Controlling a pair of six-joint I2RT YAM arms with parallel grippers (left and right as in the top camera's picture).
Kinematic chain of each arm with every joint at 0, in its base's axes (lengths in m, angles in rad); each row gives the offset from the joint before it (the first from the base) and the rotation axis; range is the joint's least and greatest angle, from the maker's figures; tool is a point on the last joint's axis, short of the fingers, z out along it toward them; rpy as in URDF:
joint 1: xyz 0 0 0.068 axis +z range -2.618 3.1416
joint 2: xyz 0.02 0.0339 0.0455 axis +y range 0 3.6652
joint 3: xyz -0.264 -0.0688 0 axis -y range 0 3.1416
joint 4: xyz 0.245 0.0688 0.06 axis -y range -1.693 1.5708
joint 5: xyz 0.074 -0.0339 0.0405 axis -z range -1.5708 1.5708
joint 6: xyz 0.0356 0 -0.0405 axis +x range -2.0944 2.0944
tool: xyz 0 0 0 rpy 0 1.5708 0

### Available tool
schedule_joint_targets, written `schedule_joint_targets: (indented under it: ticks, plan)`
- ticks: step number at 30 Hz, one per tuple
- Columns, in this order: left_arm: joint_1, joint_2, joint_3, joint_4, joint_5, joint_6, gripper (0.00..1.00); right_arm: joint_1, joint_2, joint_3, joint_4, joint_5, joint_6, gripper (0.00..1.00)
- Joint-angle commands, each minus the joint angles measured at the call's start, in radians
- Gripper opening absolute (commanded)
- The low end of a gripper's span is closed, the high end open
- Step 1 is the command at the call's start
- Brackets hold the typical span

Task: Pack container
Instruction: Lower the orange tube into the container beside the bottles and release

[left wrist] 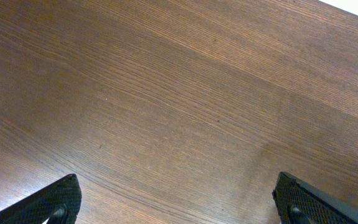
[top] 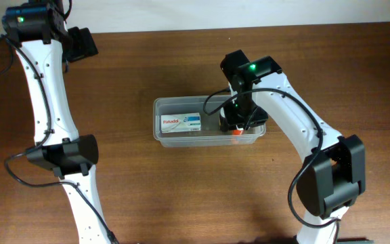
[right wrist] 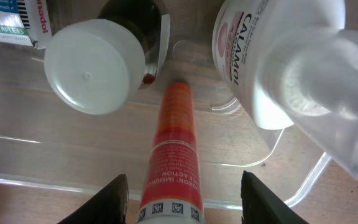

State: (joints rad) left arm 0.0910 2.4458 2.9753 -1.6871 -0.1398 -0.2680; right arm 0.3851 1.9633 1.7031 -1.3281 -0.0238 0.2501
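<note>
Right gripper (right wrist: 188,202): jaws partly open, set either side of orange plastic tube with red label (right wrist: 169,155), a gap on each side, nothing gripped. Left gripper (left wrist: 179,205): jaws wide, empty, above dark brown wooden table (top: 357,68), well apart from the rest. Clear rectangular plastic container with rounded corners (top: 181,100): mid-table, upright, mouth up, long axis left to right in overhead view. Contents: white carton with blue and red print (top: 180,123) at end nearer left arm; dark bottle with white round cap (right wrist: 95,65), white calamine bottle with pink label (right wrist: 253,56) crowding tube at other end.
</note>
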Motion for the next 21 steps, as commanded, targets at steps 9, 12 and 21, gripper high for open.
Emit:
schedule_joint_targets:
  ticks: [9, 12, 21]
  plan:
    - [-0.003, -0.013, 0.007, 0.000, -0.011, 0.016, 0.99, 0.007, -0.018, 0.033, -0.009, -0.037, 0.002, 0.52]
    - [-0.003, -0.013, 0.007, 0.000, -0.011, 0.016, 0.99, 0.007, -0.042, 0.070, -0.026, -0.055, 0.002, 0.55]
    - [-0.003, -0.013, 0.007, 0.000, -0.011, 0.016, 0.99, 0.006, -0.087, 0.220, -0.111, -0.051, -0.006, 0.61]
